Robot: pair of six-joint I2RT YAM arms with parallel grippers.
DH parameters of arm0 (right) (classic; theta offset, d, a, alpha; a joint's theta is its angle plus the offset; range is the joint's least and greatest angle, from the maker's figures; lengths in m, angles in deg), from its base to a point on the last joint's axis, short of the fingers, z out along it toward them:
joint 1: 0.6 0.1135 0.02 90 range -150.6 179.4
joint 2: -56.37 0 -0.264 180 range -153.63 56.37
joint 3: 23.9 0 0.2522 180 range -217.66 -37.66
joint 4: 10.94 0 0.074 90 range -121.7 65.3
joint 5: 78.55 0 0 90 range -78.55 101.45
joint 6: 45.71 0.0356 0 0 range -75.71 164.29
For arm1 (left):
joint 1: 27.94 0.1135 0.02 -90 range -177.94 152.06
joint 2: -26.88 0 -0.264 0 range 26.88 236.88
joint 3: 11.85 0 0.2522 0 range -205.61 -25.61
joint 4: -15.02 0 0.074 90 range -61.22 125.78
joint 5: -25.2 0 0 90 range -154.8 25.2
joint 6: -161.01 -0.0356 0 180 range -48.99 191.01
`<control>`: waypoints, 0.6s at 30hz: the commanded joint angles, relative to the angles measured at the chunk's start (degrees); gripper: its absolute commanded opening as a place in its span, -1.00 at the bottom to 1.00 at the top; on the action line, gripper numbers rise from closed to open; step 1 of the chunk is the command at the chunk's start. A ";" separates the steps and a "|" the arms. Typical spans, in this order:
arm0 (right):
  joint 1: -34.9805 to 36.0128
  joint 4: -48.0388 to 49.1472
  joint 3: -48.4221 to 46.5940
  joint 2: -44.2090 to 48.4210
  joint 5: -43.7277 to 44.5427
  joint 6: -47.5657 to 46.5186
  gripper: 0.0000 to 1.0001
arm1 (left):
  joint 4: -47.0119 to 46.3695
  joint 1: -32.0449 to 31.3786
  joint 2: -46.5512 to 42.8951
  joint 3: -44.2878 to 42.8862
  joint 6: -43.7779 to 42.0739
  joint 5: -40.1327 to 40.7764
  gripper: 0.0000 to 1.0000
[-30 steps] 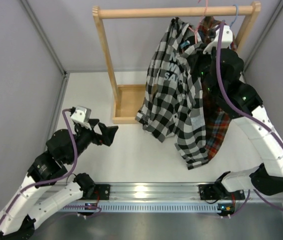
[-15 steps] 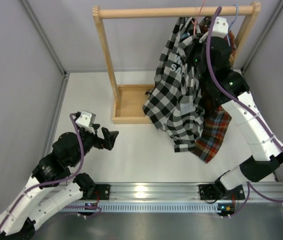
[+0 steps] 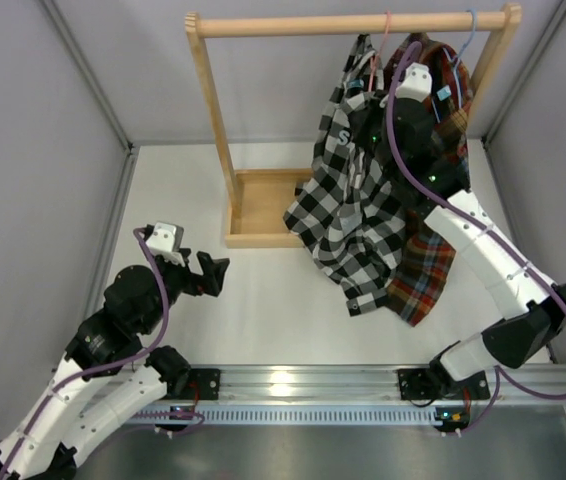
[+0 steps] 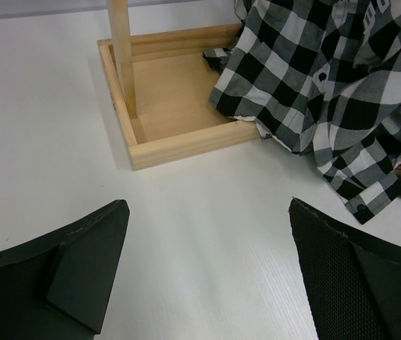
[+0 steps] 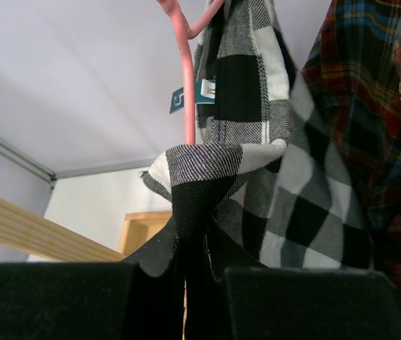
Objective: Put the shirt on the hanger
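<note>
In the right wrist view, the right gripper (image 5: 184, 276) is pinched narrow on a fold of the shirt (image 5: 257, 177), with the hanger (image 5: 188, 99) rising as a pink wire straight above it (a red plaid shirt (image 5: 374, 142) hangs to its right). In the left wrist view, the left gripper (image 4: 207, 212) gapes wide, the shirt hem ahead and to its right. From above, the shirt drapes below the right gripper, which sits just under the wooden rail (image 3: 353, 24).

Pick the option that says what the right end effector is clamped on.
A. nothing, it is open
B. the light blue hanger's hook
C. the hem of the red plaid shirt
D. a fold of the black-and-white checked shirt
D: the right wrist view shows a fold of the black-and-white checked shirt pinched between the fingers of the right end effector, just below the pink hanger.
</note>
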 commanded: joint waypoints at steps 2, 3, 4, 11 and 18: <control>0.02 8.52 4.39 3.43 0.02 3.42 -1.00 | -1.83 0.66 -0.34 0.29 0.52 0.49 0.96; 0.02 9.14 4.92 3.51 -0.07 3.69 -1.00 | -1.92 0.75 -0.34 0.29 0.52 0.40 0.96; 0.02 9.32 5.27 3.69 -0.16 3.69 -1.00 | -1.83 0.75 -0.34 0.29 0.52 0.31 0.96; -0.34 9.23 5.19 4.74 -3.40 1.85 -0.27 | -1.83 1.45 -0.34 0.56 0.61 2.85 0.96; -0.42 7.39 7.91 10.18 -5.96 -1.75 0.62 | -1.83 7.51 0.01 0.29 1.84 3.83 0.97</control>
